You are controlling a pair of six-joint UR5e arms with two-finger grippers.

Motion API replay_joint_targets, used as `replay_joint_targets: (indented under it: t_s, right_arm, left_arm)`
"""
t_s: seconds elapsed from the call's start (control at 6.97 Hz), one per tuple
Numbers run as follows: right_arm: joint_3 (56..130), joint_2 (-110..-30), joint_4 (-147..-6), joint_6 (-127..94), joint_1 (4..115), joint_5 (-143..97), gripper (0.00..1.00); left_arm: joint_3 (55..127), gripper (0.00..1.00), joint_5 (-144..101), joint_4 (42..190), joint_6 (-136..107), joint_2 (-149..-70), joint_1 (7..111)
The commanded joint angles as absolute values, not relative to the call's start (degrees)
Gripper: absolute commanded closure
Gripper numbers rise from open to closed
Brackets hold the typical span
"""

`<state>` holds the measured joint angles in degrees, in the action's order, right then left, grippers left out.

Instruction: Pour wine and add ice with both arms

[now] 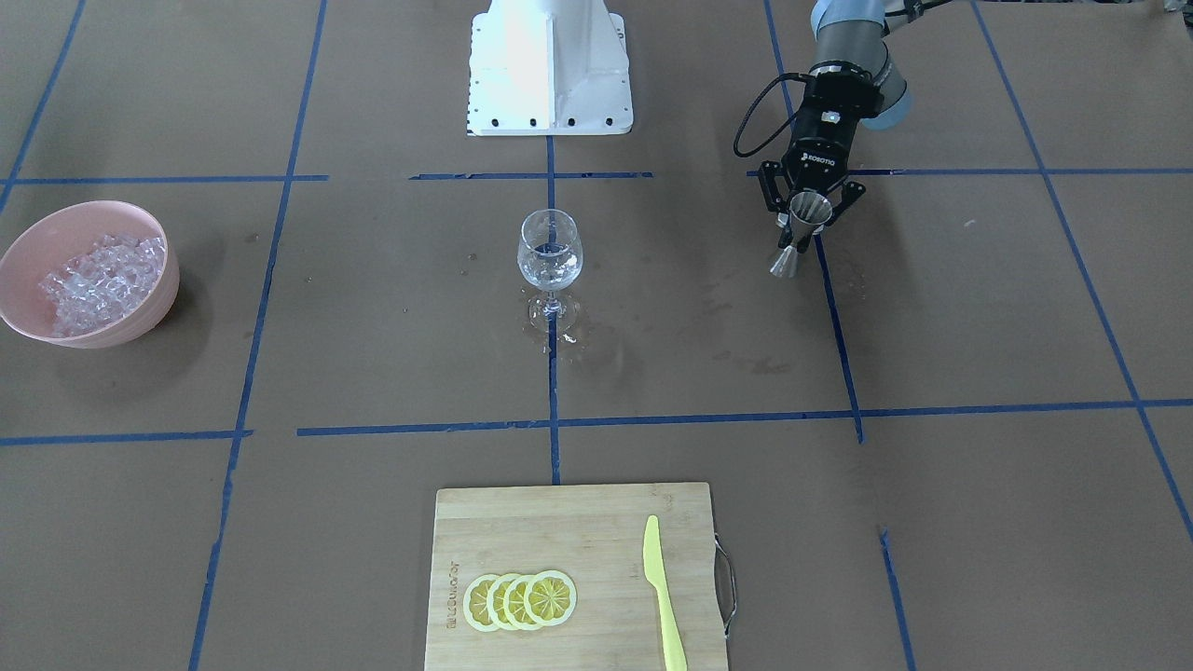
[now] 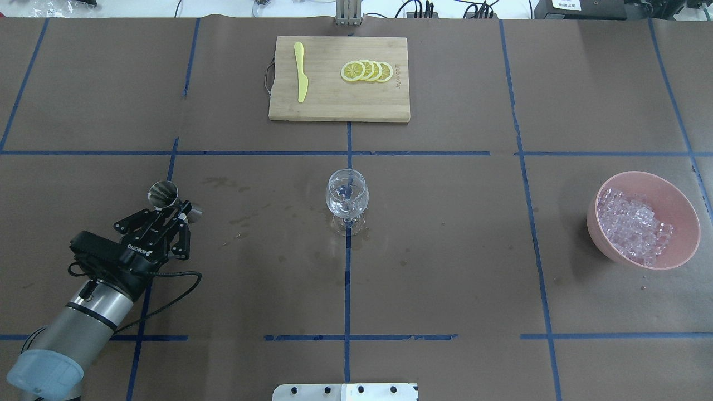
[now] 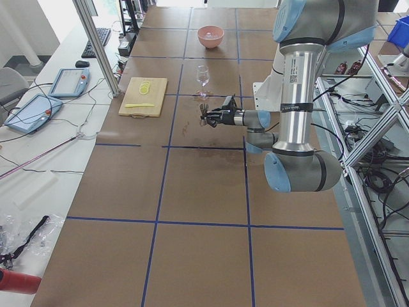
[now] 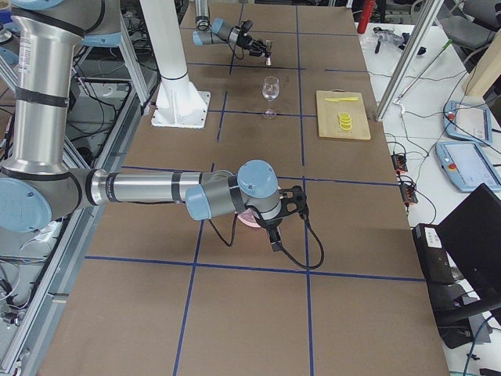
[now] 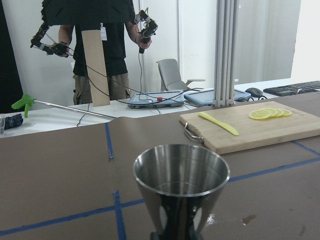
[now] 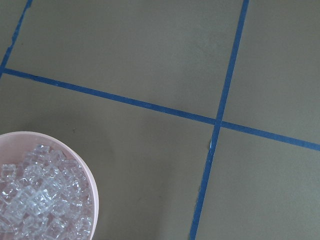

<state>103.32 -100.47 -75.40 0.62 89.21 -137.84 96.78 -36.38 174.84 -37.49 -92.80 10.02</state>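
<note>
A clear stemmed wine glass (image 1: 550,252) stands upright at the table's middle, also in the overhead view (image 2: 346,195). My left gripper (image 1: 800,235) is shut on a steel jigger (image 1: 809,212) and holds it well above the table, well off to the glass's side (image 2: 179,206). The jigger's cup (image 5: 181,185) shows low in the left wrist view. The ice (image 2: 632,225) lies heaped in a pink bowl (image 2: 686,236) at the other end. My right gripper (image 4: 274,235) hangs beside that bowl and shows only in the exterior right view. It is open. The right wrist view shows the ice (image 6: 40,200) below.
A bamboo cutting board (image 2: 334,106) at the far edge carries lemon slices (image 2: 367,71) and a yellow knife (image 2: 301,72). The white pedestal (image 1: 550,75) stands on the robot's side. Wet patches (image 2: 239,223) mark the paper near the glass. An operator (image 5: 100,45) stands beyond the table.
</note>
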Motion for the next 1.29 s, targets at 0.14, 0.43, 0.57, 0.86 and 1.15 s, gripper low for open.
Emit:
replay_joint_targets:
  t_s: [0.14,0.43,0.57,0.86,1.15]
  right_arm:
    - [103.36,-100.90,-75.41,0.62,89.21,-137.81,0.00]
    - [103.36,-101.34,-75.32,0.62,89.21,-137.81,0.00]
    - [103.45,-101.42,-75.41,0.62,89.21,-137.90,0.00]
    - [103.27,-101.60,-75.41,0.62,89.30,-137.81,0.00]
    - [103.18,-101.95,-75.41,0.53,89.21,-137.81,0.00]
  left_arm:
    - [97.90,1.00,-43.33,165.31,-35.70,-100.34,13.27]
    - [100.28,1.00,-43.24,154.12,-30.35,-106.32,13.18]
    - [100.46,1.00,-43.24,149.81,-28.76,-109.57,13.10]
    - [100.37,1.00,-42.98,143.82,-27.52,-113.71,12.75]
    - [100.37,1.00,-38.96,142.38,-13.79,-115.57,12.66]
